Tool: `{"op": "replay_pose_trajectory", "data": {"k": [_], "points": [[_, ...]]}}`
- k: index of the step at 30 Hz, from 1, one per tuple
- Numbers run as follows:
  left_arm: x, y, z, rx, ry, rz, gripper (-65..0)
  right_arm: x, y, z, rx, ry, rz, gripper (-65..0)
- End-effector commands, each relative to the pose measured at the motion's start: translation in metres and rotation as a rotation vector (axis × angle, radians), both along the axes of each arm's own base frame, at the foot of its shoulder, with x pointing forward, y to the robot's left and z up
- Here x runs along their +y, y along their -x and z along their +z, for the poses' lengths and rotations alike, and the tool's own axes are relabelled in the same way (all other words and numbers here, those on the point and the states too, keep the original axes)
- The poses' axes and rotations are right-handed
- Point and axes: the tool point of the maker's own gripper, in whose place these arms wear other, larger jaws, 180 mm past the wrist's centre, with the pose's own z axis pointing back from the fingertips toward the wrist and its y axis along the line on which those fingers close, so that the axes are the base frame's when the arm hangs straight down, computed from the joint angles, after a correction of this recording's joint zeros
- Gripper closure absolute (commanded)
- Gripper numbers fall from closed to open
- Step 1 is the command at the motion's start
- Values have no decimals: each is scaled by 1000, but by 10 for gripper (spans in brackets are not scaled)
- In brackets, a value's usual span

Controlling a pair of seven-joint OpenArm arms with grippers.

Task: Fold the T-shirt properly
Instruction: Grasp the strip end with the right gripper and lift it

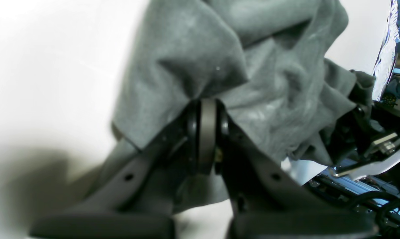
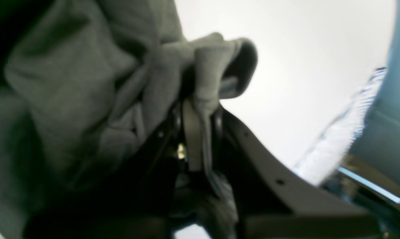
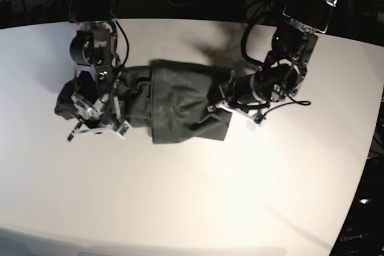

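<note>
Table (image 3: 192, 208) surface, white, carries the T-shirt (image 3: 180, 106), a dark grey bundle stretched sideways between the two arms in the base view, its middle lying on the top in a wrinkled band. Left hand (image 1: 206, 109) is clamped tight on a fold of the grey cloth, which fans out from the pinch. Right hand (image 2: 198, 99) is likewise closed on a bunched edge of the shirt, fabric wrapping over its fingertips (image 2: 191, 132).
</note>
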Motion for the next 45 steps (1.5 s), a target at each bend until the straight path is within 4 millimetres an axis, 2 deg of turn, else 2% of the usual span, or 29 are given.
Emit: {"op": "replay_pose_trajectory", "data": {"k": [1,5,16,18,26,30,35,39,45], "points": [[86,54,-51,195,-374,71,-28,-1,-14,17,-54,21,0,-7],[87,54,-51,195,-376,73,-28,-13,-22,32,-72,120,-11,-7],[91,43,-52,192,-389,96,-27,-1,-26,51,-82,256,-22,-7],[99,45,-60,226,-408,110,-27,4,-25,52,-81,265,-23,-7],[100,40,-72,217,-443,130,-27,7,-22,51,-71,264,-32,-7],[100,32,-68,203,-441,128,-27,30,-28,54,-78,261,19,-7],[100,32,-68,203,-441,128,-27,63,-31,63,-85,300,97,-7],[100,33,-69,206,-441,128,-27,86,-39,80,-119,341,144,-7],[95,35,-70,212,-433,123,-27,107,-53,101,-152,334,158,-7]]}}
